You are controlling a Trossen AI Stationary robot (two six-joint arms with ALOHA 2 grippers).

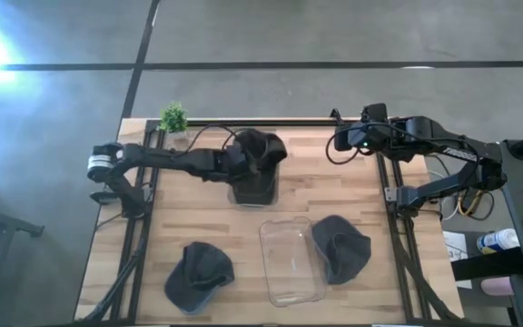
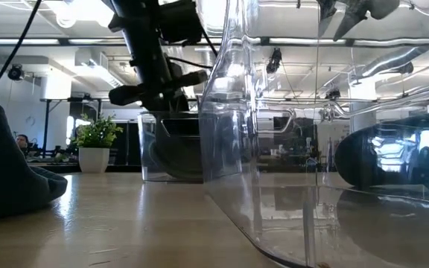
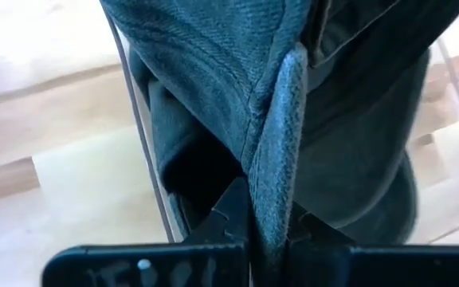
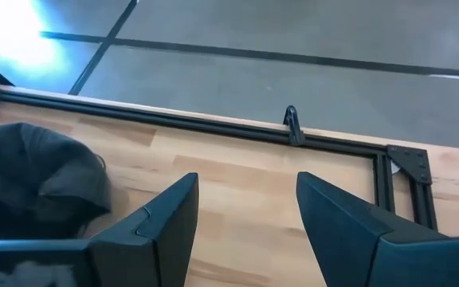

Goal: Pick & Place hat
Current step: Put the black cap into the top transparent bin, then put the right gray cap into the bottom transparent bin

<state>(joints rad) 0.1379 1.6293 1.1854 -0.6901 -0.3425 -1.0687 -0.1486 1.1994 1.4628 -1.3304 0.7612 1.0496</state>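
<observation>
A dark grey cap [image 1: 260, 153] hangs into a clear plastic bin [image 1: 253, 189] near the table's far edge. My left gripper [image 1: 236, 162] is over that bin and shut on the cap [image 3: 293, 104]. Two more dark caps lie on the wood: one [image 1: 198, 274] near the left front, one [image 1: 341, 247] at the right front. My right gripper [image 4: 245, 211] waits open above the table's far right corner [image 1: 348, 138], touching nothing. My left gripper pinches the cap's stiff brim edge [image 3: 276, 183] between its two fingers, which reach steeply down from the table's left. The cap is lifted, and its crown [image 3: 357, 159] hangs down inside the clear bin.
A second clear bin [image 1: 291, 259] stands at the front middle, between the two loose caps. A small potted plant [image 1: 174, 118] sits at the far left corner. A black rail [image 4: 213, 123] runs along the table's far edge.
</observation>
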